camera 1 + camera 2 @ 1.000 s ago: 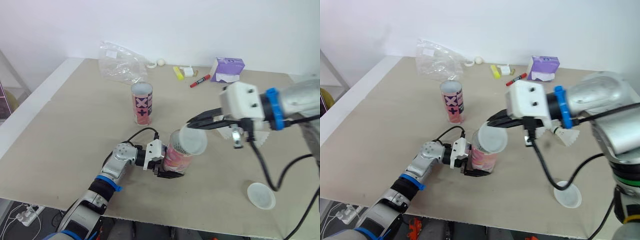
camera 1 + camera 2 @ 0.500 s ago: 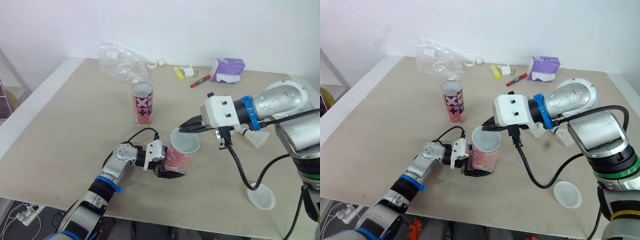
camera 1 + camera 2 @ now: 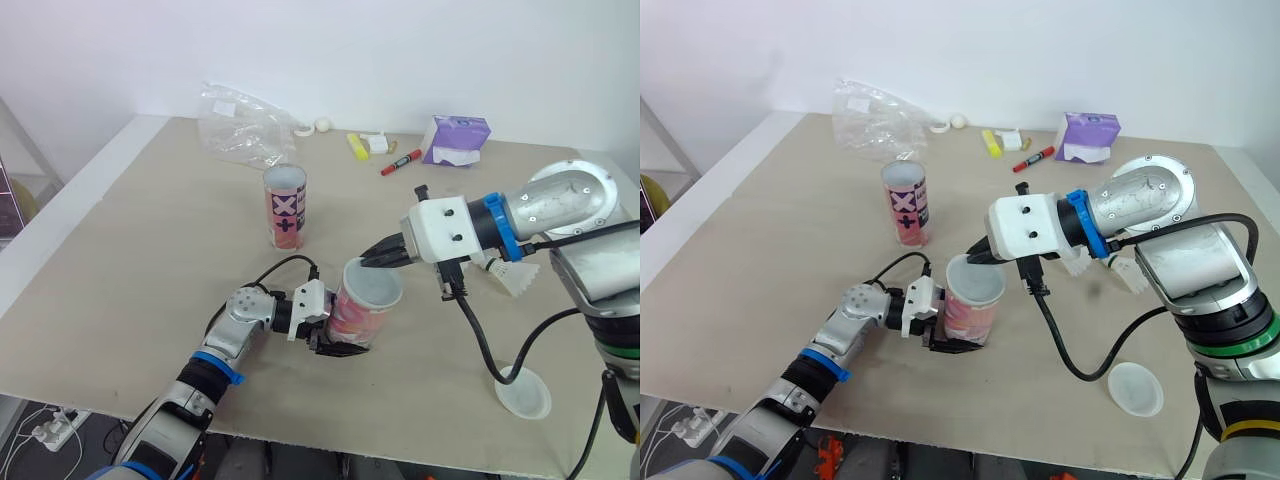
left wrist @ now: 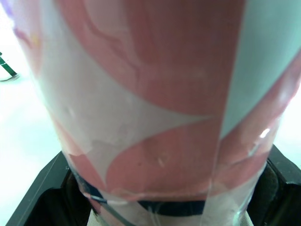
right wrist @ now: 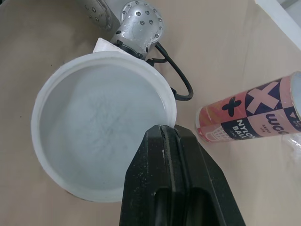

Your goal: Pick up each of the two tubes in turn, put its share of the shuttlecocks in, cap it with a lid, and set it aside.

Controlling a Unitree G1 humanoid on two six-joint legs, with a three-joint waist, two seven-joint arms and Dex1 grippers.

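Found lid [image 3: 375, 288] lowered from tilted hover onto mouth of tube [image 3: 352, 320] clamped in left hand [image 3: 325, 338], right hand [image 3: 372, 262] pinching its 12 o'clock rim; capping judged nearly complete.

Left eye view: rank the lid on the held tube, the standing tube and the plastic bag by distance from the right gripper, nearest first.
1. lid: pinched at its rim by the right gripper, atop the held tube.
2. standing tube: to the robot's left, farther back.
3. plastic bag: farthest back, beyond that tube.
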